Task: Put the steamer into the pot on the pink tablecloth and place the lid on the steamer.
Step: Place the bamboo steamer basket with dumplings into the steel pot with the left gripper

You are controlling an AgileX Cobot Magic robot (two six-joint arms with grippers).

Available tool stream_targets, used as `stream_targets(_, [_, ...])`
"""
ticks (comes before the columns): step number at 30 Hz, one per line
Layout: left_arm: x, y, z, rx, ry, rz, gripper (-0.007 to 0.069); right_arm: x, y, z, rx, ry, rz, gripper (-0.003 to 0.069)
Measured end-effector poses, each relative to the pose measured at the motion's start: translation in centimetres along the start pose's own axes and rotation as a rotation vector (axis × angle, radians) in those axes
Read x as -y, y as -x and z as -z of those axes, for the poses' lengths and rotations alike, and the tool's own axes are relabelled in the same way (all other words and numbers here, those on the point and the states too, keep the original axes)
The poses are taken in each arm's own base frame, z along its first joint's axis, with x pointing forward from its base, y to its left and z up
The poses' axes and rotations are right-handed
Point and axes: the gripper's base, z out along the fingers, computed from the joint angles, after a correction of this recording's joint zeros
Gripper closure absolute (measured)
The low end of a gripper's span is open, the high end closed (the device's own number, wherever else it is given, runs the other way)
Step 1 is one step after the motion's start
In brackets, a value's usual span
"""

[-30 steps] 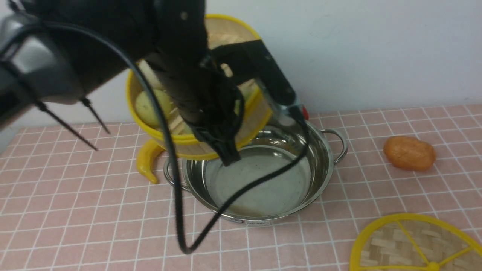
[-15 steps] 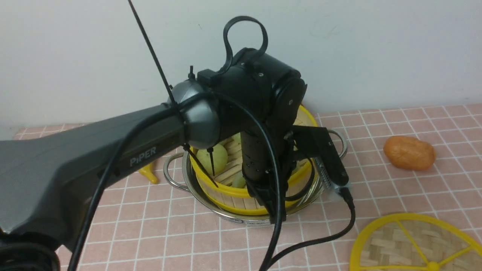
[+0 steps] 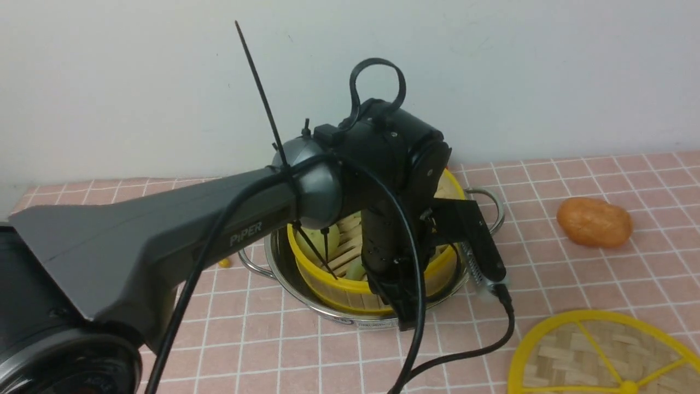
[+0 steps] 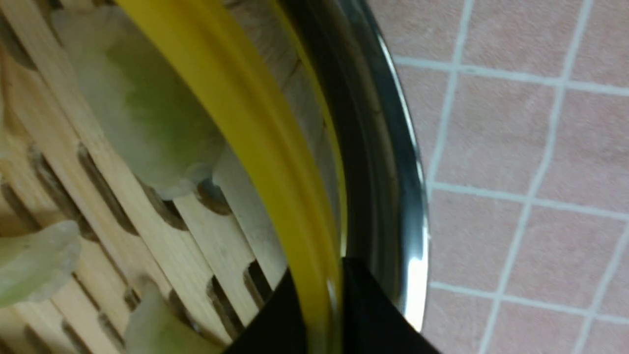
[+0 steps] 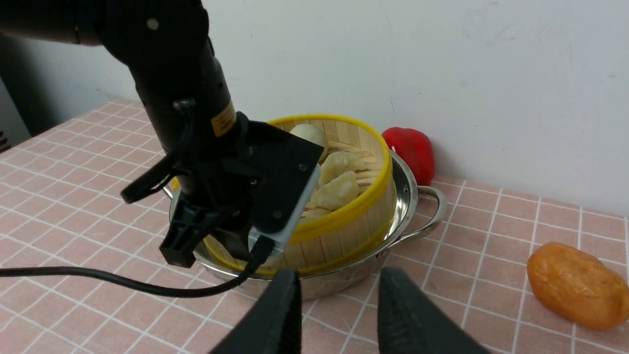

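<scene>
The steamer (image 3: 342, 295), a bamboo basket with a yellow rim and toy dumplings inside, stands inside the shiny pot (image 3: 333, 316) on the pink tablecloth (image 3: 574, 273). Its rim rises above the pot's rim. My left gripper (image 3: 403, 313) reaches down at the near side and is shut on the steamer's wall. In the left wrist view the yellow rim (image 4: 245, 113) runs between the two black fingers (image 4: 373, 319), with the pot (image 4: 378, 147) just outside. The woven lid (image 3: 601, 355) lies flat at the front right. My right gripper (image 5: 339, 307) hangs open and empty, short of the pot (image 5: 403, 196).
An orange potato-like toy (image 3: 594, 221) lies right of the pot. A red pepper (image 5: 413, 150) sits behind the pot by the wall. The tip of a yellow banana (image 3: 223, 263) shows left of the pot. The left arm's cable trails over the cloth in front.
The left arm has brought the steamer down from above the pot's far left edge into the pot. The lid and the orange toy have not moved.
</scene>
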Motion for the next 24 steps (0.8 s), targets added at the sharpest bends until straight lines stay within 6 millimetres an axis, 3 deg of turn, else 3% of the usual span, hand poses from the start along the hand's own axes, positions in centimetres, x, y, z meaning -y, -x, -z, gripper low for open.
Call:
stream_targets(9, [-0.4, 0.0, -1.7, -0.056, 0.034, -0.011, 0.0569, 0.0, -0.1, 0.0, -0.010, 0.005, 0.002, 0.0417])
stream_targets(16, [-0.8, -0.2, -1.5, -0.078, 0.072, 0.013, 0.0341, 0.0, -0.2, 0.0, -0.022, -0.001, 0.018, 0.0417])
stream_targets(17, [-0.9, -0.2, -1.3, -0.077, 0.079, 0.015, 0.0256, 0.0, -0.2, 0.0, -0.022, -0.001, 0.018, 0.0417])
stream_targets(20, [-1.0, -0.4, -0.9, -0.089, 0.086, 0.030, 0.0113, 0.0, -0.2, 0.0, -0.022, -0.001, 0.018, 0.0417])
stream_targets(23, [-1.1, -0.4, -0.1, -0.090, 0.097, 0.067, 0.0051, 0.0, -0.2, 0.0, -0.023, -0.001, 0.018, 0.0417])
stream_targets(24, [-1.4, -0.4, 1.2, -0.070, 0.114, 0.101, 0.0027, 0.0, -0.2, 0.0, -0.023, -0.001, 0.018, 0.0417])
